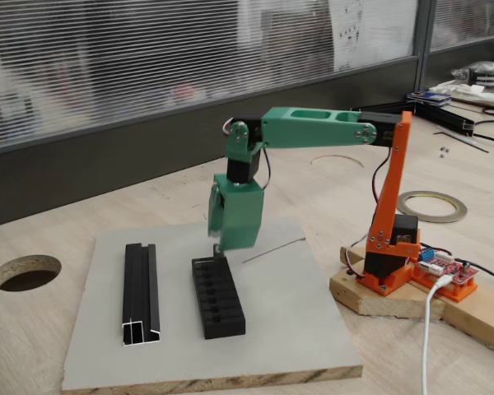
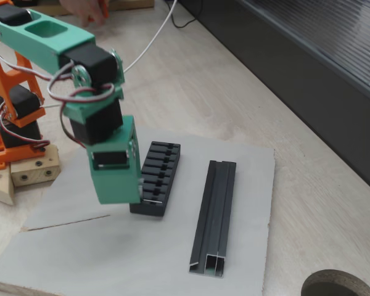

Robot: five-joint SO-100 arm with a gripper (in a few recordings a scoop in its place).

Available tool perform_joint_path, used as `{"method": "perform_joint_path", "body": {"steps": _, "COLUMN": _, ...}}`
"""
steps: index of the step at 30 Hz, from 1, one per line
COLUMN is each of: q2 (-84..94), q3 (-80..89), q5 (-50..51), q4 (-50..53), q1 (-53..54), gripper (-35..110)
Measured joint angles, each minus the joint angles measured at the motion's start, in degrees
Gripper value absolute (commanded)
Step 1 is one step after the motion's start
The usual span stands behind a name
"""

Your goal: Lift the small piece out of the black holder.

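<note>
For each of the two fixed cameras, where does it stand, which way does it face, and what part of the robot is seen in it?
One fixed view: low in front of the table, facing the window wall; the whole arm shows, from orange base to green claw at the far end of the black holder.
The other fixed view: higher, at the board's opposite side, looking down; the arm comes in from the upper left, its claw at the holder's near end.
Both share the grey board, the holder, the long black channel and a thin crack in the board.

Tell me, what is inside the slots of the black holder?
Most slots of the black holder look empty. The pincer partly covers one end slot, but a thin shiny piece shows there.
</note>
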Motion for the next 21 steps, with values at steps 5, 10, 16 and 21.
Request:
{"method": "perform_joint_path", "body": {"steps": 5, "q2": -1.41, "q3": 0.0, "q5": 0.0, "q4": 0.0, "q1": 0.0, "gripper": 35}}
{"method": "perform_joint_path", "body": {"steps": 10, "q2": -1.58, "q3": 0.0, "q5": 0.0, "q4": 0.0, "q1": 0.0, "gripper": 35}}
{"method": "perform_joint_path", "body": {"steps": 16, "q2": -1.58, "q3": 0.0, "q5": 0.0, "q4": 0.0, "q1": 0.0, "gripper": 35}}
{"method": "perform_joint_path", "body": {"steps": 21, "q2": -1.58, "q3": 0.0, "q5": 0.0, "q4": 0.0, "q1": 0.0, "gripper": 35}}
